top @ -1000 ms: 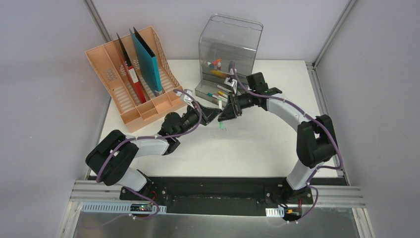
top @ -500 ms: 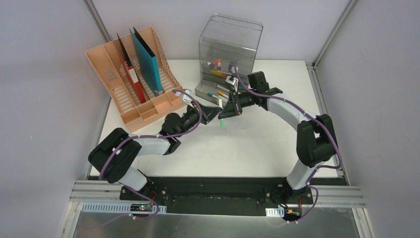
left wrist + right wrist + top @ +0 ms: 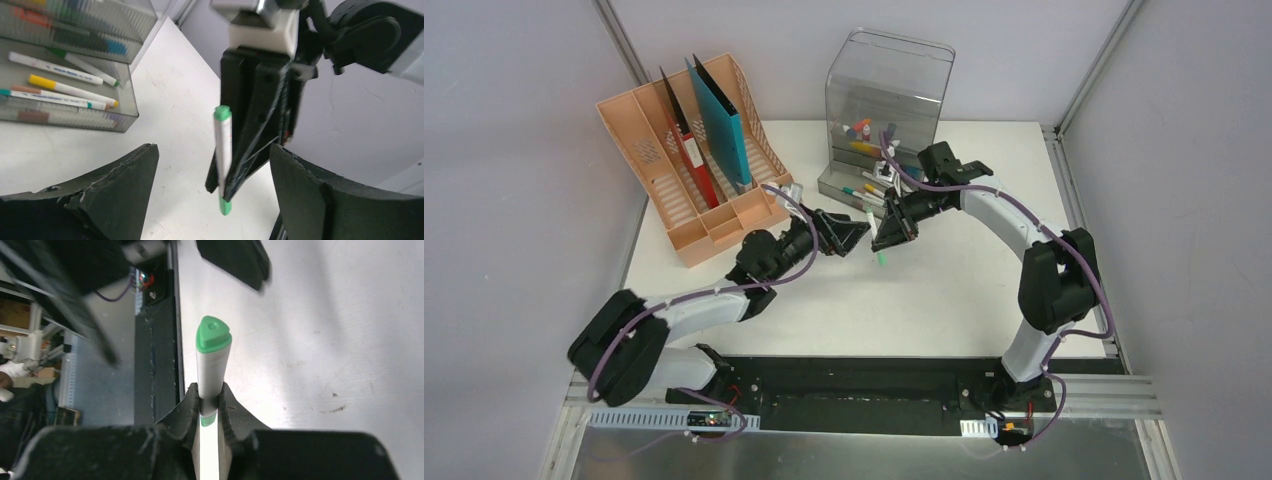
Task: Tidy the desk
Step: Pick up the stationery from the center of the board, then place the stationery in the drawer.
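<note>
A white marker with green caps (image 3: 877, 238) hangs above the middle of the white desk (image 3: 944, 290), and my right gripper (image 3: 887, 236) is shut on it. In the right wrist view the marker (image 3: 212, 357) sticks out past the right gripper (image 3: 210, 396), green end outward. My left gripper (image 3: 854, 236) faces it from the left, open. In the left wrist view the marker (image 3: 223, 150) stands upright in the wide gap of the left gripper (image 3: 212, 155), and neither finger touches it.
A clear grey drawer box (image 3: 886, 100) stands at the back; its lower drawer (image 3: 65, 100) is pulled out and holds several markers. A peach file rack (image 3: 689, 170) with red and teal folders sits at the back left. The black front rail (image 3: 854, 385) runs along the near edge.
My left gripper has opened and let go of the marker. The right gripper closed on the marker and now holds it alone.
</note>
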Motion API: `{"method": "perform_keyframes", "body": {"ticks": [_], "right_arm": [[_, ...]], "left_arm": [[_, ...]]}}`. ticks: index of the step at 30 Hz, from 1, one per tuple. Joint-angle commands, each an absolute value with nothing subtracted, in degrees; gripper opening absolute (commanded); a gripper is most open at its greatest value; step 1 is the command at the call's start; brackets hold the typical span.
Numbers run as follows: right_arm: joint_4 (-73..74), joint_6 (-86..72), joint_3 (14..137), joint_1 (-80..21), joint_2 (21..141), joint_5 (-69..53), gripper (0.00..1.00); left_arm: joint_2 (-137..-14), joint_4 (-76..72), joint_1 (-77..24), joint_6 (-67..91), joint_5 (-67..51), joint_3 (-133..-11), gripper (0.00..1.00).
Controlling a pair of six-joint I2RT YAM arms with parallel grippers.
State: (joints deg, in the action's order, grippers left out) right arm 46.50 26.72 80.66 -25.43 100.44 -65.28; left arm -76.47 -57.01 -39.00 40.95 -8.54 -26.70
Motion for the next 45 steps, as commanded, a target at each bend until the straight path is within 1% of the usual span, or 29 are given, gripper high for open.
{"method": "perform_keyframes", "body": {"ticks": [1, 3, 4, 9, 13, 18, 21, 30, 45], "right_arm": [[55.9, 40.3, 82.7, -25.4, 97.8, -57.8, 0.00], [56.6, 41.5, 83.1, -25.4, 97.6, -54.5, 0.00], [56.9, 42.0, 83.2, -25.4, 97.5, -52.3, 0.00], [57.8, 43.6, 85.4, -25.4, 97.7, -45.6, 0.00], [61.1, 46.2, 90.7, -25.6, 98.9, -39.9, 0.00], [65.2, 46.8, 100.6, -25.9, 102.3, -32.8, 0.00], [64.6, 46.5, 103.9, -26.7, 103.2, -29.1, 0.00], [63.4, 46.7, 110.5, -29.3, 106.1, -18.9, 0.00], [63.8, 46.1, 117.4, -30.3, 113.5, -11.3, 0.00]], "left_arm": [[-65.3, -42.0, -38.9, 27.0, -6.2, -28.3, 0.89], [-61.0, -34.2, -38.9, 21.9, -5.2, -29.2, 0.98], [-58.9, -30.1, -38.9, 19.7, -4.8, -29.4, 0.99], [-50.2, -19.1, -38.8, 12.5, -1.6, -28.7, 0.99], [-47.5, -15.1, -38.8, 10.9, 0.4, -26.6, 0.99], [-48.0, -16.3, -38.8, 12.4, 2.0, -24.1, 0.99], [-49.1, -17.5, -38.8, 13.1, 1.9, -23.7, 0.99], [-51.1, -17.6, -38.8, 12.5, 2.1, -24.1, 0.99], [-51.9, -17.3, -38.8, 12.5, 2.7, -24.4, 0.99]]}}
